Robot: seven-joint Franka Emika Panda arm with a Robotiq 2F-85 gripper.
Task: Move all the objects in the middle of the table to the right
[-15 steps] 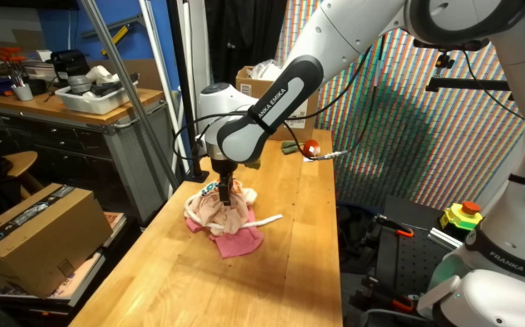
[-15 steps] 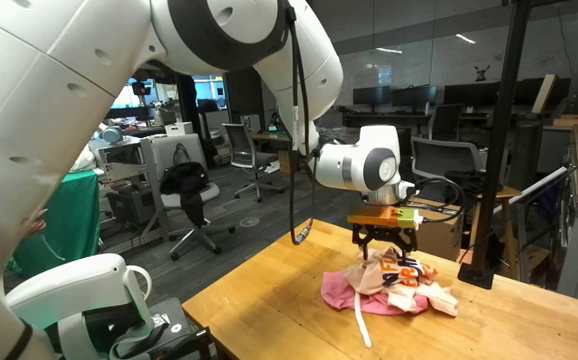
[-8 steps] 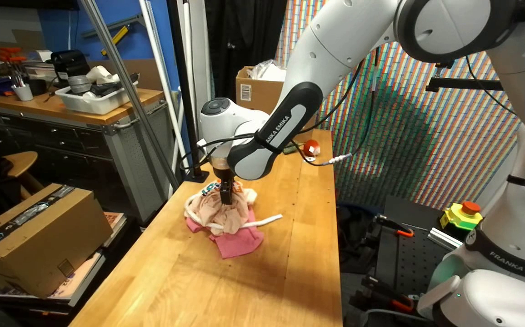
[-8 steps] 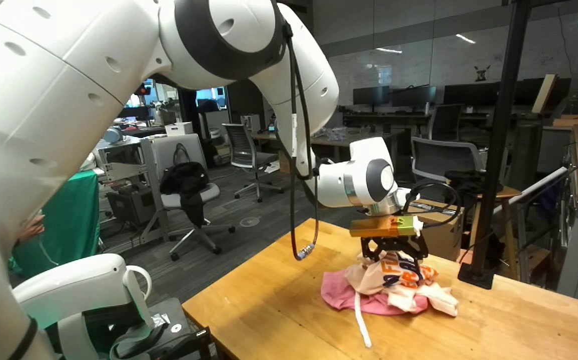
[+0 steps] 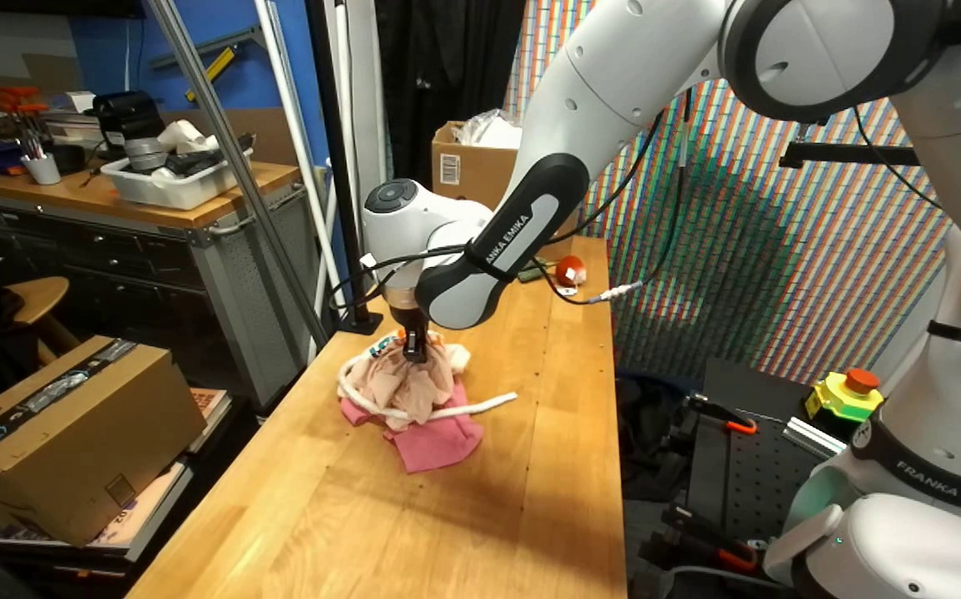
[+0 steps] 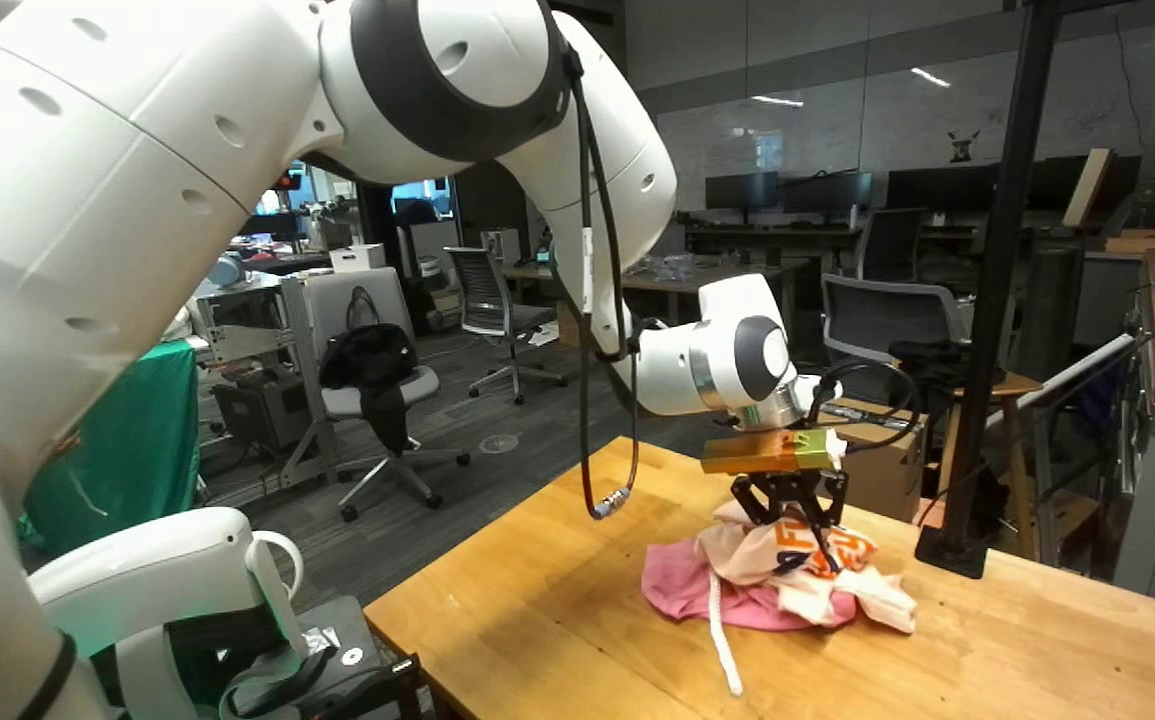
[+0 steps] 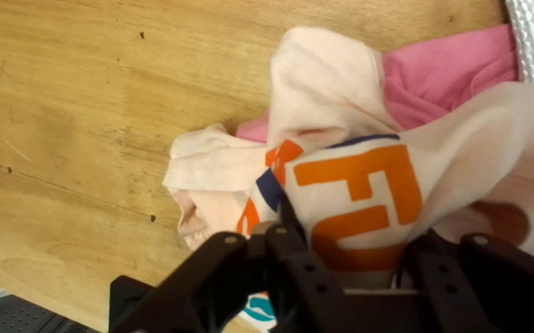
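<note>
On the table (image 6: 537, 570), right beneath the claw (image 6: 795, 535), are heaped the things to be moved; a grasp is judged to be the step in hand, with the carry to the right not yet done. Uppermost is the cream cloth (image 6: 752, 560), gathered between the claw's parted jaws; whether it is firmly clamped cannot be told. Under it, also below the claw, the pink cloth (image 5: 438, 445) is spread, and the white cord (image 5: 484, 405) is looped partly around both, its free end laid on the table. All three are judged left to be moved. Well apart from the claw, in an exterior view, a small red-and-green item (image 5: 570, 271) is seen; whether it has been dealt with cannot be judged. FRANKA EMIKA is read on the arm (image 5: 613, 83) that carries the claw; the label (image 5: 450, 169) on the cardboard box (image 5: 480, 173), well apart from the claw, is too small to read; on the cream cloth at the claw, an orange F and U are made out in the wrist view, beside navy and teal print too cut off to read.
</note>
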